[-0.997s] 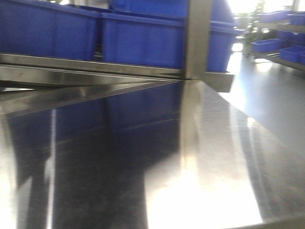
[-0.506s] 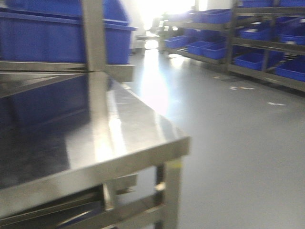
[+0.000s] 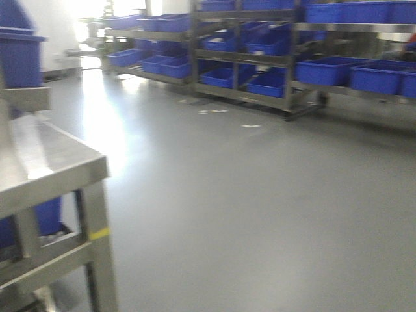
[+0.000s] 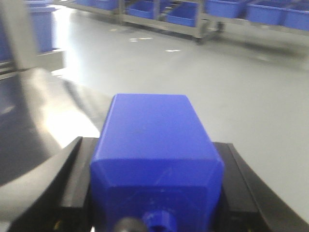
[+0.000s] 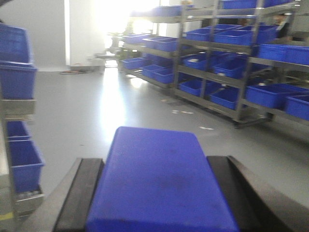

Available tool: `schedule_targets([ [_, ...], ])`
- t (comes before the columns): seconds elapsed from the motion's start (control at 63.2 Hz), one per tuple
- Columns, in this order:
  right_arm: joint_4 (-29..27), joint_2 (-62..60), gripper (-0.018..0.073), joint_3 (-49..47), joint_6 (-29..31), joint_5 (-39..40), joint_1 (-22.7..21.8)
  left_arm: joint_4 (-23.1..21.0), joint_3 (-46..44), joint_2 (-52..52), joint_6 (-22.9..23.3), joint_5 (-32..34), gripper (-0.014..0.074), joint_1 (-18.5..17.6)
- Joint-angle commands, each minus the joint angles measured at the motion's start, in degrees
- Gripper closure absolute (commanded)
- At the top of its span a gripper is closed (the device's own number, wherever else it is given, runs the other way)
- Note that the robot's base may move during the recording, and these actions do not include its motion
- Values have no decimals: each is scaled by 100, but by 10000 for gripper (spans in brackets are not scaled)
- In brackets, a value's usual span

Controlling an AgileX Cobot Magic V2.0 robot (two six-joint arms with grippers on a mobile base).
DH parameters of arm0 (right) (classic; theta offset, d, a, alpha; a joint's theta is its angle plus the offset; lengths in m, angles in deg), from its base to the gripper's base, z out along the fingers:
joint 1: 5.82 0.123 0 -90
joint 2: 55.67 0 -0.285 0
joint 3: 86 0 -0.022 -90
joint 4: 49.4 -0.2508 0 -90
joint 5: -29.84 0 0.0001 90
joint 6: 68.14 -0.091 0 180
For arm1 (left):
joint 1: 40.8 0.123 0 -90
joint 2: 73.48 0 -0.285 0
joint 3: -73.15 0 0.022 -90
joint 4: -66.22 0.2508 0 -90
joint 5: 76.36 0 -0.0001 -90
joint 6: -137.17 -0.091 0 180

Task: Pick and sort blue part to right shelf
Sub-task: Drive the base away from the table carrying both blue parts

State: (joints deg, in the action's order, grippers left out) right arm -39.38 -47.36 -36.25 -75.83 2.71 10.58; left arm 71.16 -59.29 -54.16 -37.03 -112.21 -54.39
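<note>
The blue part (image 4: 154, 140), with sloped shoulders and a small round knob facing the camera, is pinched between the black fingers (image 4: 72, 183) of the left tool (image 4: 153, 145). A second blue block (image 5: 159, 183) is clamped in the right tool (image 5: 154, 162); its lower end is cut off by the frame. In the front view a steel surface (image 3: 58, 162) is seen at 9 o'clock, and shelves (image 3: 290, 78) loaded with blue bins (image 3: 325, 70) are seen from 12 to 2 o'clock, across the grey floor (image 3: 260, 214).
</note>
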Motion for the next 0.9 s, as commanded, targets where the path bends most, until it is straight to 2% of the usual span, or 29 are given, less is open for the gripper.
schedule_targets([
  [0.0,87,107,273,-173,48,562,8,26,-156,119,58,494,241,1],
  [0.886,87,107,273,-173,48,561,-2,26,-156,119,58,494,241,1],
])
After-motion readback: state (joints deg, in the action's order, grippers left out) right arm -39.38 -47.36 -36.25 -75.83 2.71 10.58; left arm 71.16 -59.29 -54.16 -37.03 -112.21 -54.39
